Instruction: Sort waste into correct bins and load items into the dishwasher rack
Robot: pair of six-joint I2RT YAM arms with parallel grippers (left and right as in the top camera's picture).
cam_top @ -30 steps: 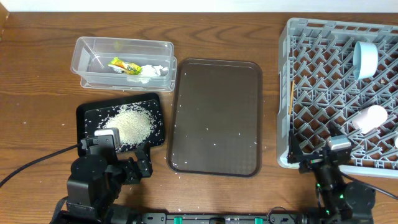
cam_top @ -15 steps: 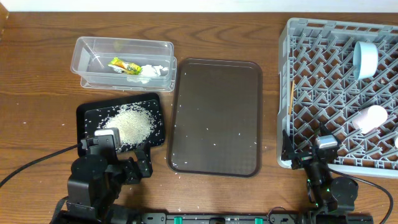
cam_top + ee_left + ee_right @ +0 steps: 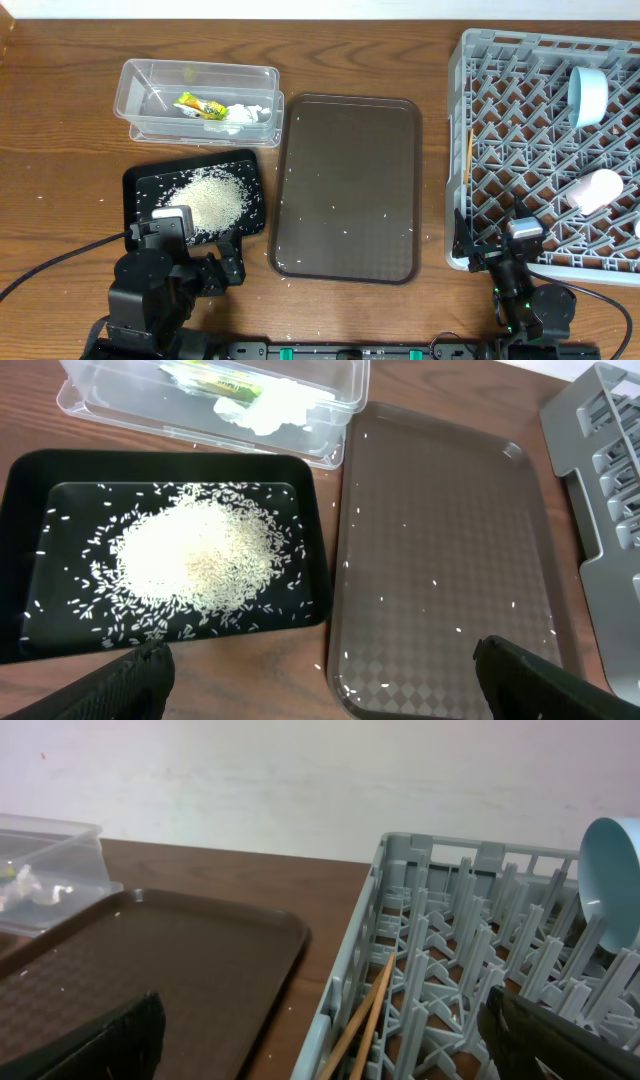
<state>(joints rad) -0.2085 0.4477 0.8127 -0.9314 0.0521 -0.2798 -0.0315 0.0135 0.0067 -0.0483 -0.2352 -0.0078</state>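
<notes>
Rice [image 3: 208, 199]: loose white heap in flat black tray [image 3: 138, 192], left of smooth brown serving tray [image 3: 350, 170]; lattice grey rack [image 3: 500, 60] right of it.
Left wrist: left gripper [image 3: 325, 685] fingers wide, empty.
Right wrist: right gripper [image 3: 320, 1045] fingers wide; wooden chopsticks [image 3: 366, 1010] slant inside rack.

I see a grained wooden table [image 3: 60, 130], a clear glossy plastic tub [image 3: 150, 80], a brown tray [image 3: 350, 180] with a dimpled sheen, and a matt grey plastic rack [image 3: 500, 100].

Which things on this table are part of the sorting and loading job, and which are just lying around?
Job: tub, wrapper, tissue, black tray, rice, rack, bowl, cup, chopsticks.
Lying about: brown tray, cable.
</notes>
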